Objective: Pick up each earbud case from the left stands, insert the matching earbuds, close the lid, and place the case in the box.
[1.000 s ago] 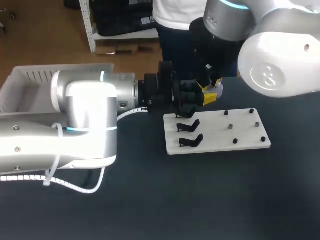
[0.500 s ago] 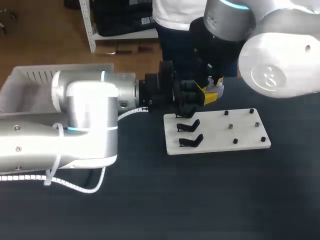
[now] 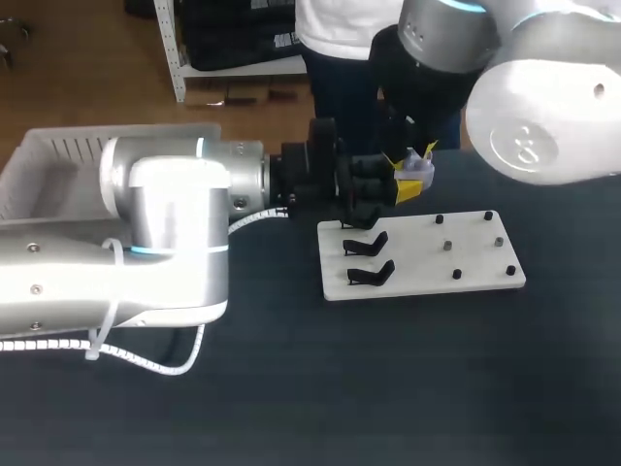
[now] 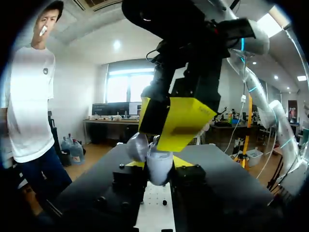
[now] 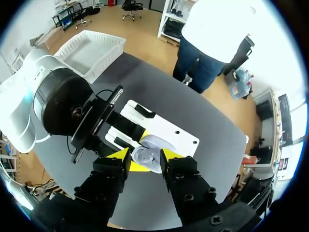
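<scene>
A pale lavender earbud case [image 3: 415, 168] is held above the middle of the white stand board's far edge, with my left gripper [image 3: 401, 189] shut on it from the sides. In the left wrist view the case [image 4: 158, 164] stands between my own fingers, its lid tipped open. My right gripper [image 3: 409, 155] hangs just above the case, jaws open. Its yellow fingertips [image 4: 179, 123] loom over the case. From the right wrist the case [image 5: 150, 153] shows between and beyond the spread right gripper [image 5: 145, 156]. Two black stands [image 3: 367, 244] on the board are bare.
The white box [image 3: 49, 165] sits at the table's far left, behind my left arm [image 3: 165, 233]. Several small black pegs [image 3: 456, 275] dot the board's right half. Dark tabletop lies in front of the board.
My right gripper has spread its fingers and lifted slightly off the case. The left arm and the case have stayed put.
</scene>
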Controlling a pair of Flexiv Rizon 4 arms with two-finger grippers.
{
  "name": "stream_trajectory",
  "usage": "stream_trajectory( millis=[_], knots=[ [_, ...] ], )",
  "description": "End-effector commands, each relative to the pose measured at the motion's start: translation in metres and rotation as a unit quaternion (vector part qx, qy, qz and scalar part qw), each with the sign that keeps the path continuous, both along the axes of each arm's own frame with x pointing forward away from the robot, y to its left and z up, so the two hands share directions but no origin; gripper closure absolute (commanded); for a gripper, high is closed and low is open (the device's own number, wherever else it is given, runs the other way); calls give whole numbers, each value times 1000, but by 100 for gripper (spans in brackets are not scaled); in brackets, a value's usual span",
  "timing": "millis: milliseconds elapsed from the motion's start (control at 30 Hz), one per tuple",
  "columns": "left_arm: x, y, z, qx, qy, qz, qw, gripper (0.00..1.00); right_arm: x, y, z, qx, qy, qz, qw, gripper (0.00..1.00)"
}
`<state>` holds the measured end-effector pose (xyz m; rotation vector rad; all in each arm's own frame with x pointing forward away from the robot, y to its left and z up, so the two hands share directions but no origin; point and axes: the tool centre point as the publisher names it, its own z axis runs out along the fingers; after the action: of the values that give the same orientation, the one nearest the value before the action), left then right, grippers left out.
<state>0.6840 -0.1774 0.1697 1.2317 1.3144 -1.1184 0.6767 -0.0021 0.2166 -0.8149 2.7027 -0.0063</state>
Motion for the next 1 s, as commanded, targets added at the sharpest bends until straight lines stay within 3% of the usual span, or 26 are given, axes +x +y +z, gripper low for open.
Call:
stream_trajectory(
  millis=[33, 133, 367, 467, 700, 1000],
  knots=[
    [-2, 0, -2, -4, -3, 4, 1000, 100, -9, -1, 13, 13, -11, 2, 1000, 61],
    [-2, 0, -2, -4, -3, 4, 1000, 100, -5, -2, 22, 23, -26, -2, 999, 60],
    [-2, 0, -2, -4, -3, 4, 1000, 100, 31, -11, 27, 63, -49, -50, 996, 56],
    [-2, 0, -2, -4, -3, 4, 1000, 100, 50, -18, 23, 73, -58, -74, 993, 54],
    [-2, 0, -2, -4, -3, 4, 1000, 100, 84, -33, -1, 77, -43, -121, 989, 58],
    [-2, 0, -2, -4, -3, 4, 1000, 100, 70, -36, -13, 73, -29, -122, 989, 58]
  ],
)
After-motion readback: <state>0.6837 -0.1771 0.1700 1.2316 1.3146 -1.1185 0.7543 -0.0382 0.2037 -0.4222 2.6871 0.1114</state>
